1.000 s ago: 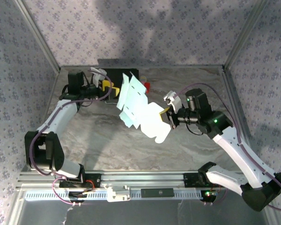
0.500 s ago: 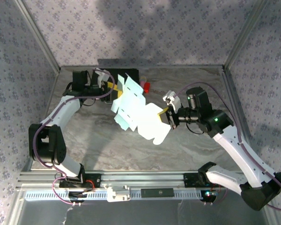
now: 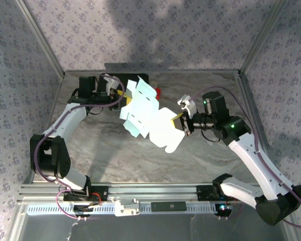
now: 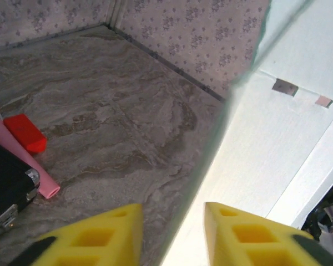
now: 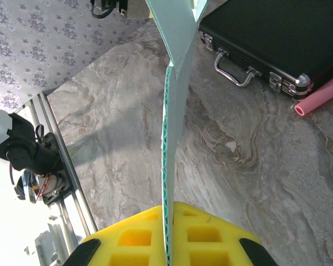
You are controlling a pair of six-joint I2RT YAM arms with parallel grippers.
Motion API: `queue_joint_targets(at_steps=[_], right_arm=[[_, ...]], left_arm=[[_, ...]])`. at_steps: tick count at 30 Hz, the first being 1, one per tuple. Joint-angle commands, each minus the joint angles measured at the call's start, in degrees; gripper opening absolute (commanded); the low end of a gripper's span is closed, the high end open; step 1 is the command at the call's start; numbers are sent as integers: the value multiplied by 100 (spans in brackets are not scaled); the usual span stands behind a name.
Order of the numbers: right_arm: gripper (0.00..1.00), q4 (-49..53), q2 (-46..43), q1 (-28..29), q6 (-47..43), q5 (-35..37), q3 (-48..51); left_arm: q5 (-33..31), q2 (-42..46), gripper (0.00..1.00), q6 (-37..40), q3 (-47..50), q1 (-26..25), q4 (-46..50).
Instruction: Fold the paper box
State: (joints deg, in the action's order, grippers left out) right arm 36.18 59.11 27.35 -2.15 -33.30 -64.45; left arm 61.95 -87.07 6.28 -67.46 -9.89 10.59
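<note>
Right wrist view: the right gripper (image 5: 167,213) was clamped on the paper box (image 5: 176,50), whose card ran edge-on straight ahead from its pads; a black case (image 5: 266,39) lay beyond. The left gripper (image 4: 172,213) stood apart astride another edge, perhaps grazing it.

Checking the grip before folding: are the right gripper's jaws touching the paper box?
Touching: the right wrist view shows the right gripper shut on the edge of the paper box.
</note>
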Motion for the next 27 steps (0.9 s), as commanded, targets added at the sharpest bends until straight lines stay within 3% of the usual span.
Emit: queue_joint_targets(at_steps=[1, 4, 7, 10, 14, 16, 21, 27], right_arm=[[0, -148, 46, -100, 210, -95, -97], [0, -349, 96, -195, 411, -110, -51], [0, -442, 191, -334, 854, 93, -46], [26, -310, 317, -470, 1666, 858, -127], [48, -297, 85, -600, 3016, 1501, -64], [64, -338, -109, -633, 3578, 1601, -53], [63, 356, -289, -706, 4739, 1990, -652], [64, 972, -540, -858, 5420, 2301, -875]], left_arm=[[-226, 330, 25, 162, -61, -102, 13], [-562, 407, 14, 201, -110, -225, 92], [-1108, 441, 10, 236, -312, -384, 436], [-2053, 405, 0, 407, -779, -618, 1253], [-3185, 151, 0, 531, -1556, -945, 2474], [-3528, 18, 0, 725, -1922, -1112, 3098], [-4355, -319, 0, 907, -2850, -1496, 4224], [-4561, -313, 0, 1218, -3021, -1886, 4771]])
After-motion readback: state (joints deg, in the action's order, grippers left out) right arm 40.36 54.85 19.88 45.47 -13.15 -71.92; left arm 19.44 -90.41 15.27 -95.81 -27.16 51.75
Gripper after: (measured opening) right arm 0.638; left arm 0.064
